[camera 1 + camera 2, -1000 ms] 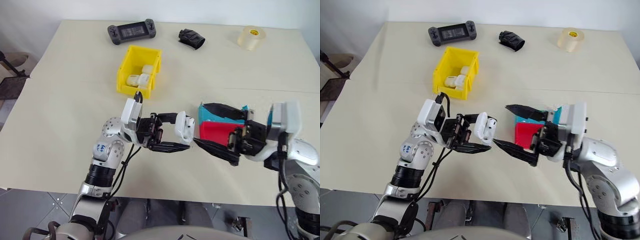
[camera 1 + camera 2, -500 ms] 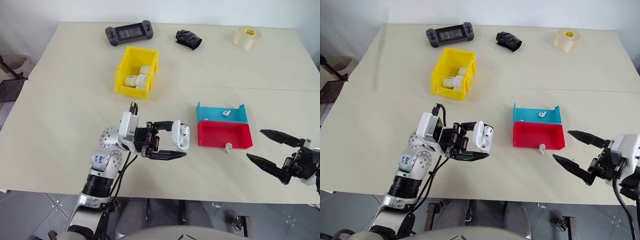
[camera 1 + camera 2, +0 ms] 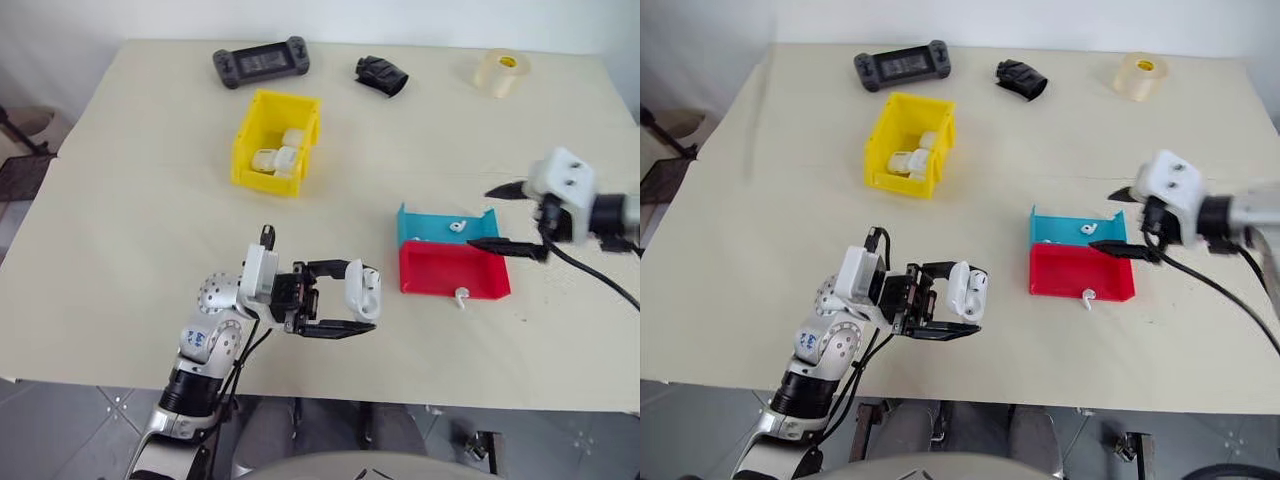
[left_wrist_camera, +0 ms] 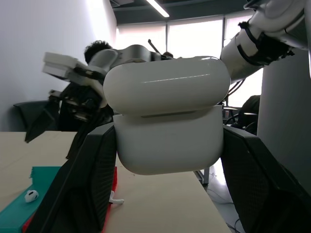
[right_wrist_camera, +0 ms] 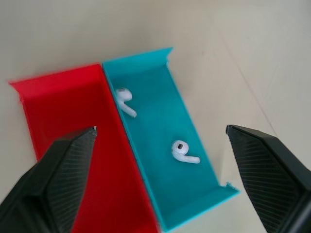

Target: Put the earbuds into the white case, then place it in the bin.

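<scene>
My left gripper (image 3: 361,297) is shut on the white case (image 3: 360,293), held above the table. In the left wrist view the case (image 4: 167,121) sits between both black fingers with its lid open. Two earbuds (image 5: 125,99) (image 5: 183,152) lie in the blue tray (image 5: 155,121), right under my open right gripper (image 3: 493,217). From the head camera one of them (image 3: 458,227) is visible there. Another earbud (image 3: 461,297) lies on the table against the red tray's front. The yellow bin (image 3: 246,150) stands farther back on the left.
Several white cases lie inside the bin. The red tray (image 3: 445,268) adjoins the blue tray (image 3: 425,228) on its near side. Along the far edge lie a game controller (image 3: 261,62), a black object (image 3: 382,75) and a tape roll (image 3: 502,72).
My open right gripper swung away from the case, out to the right, then back over the blue tray's right end. The left gripper sank slightly, still holding the case.
</scene>
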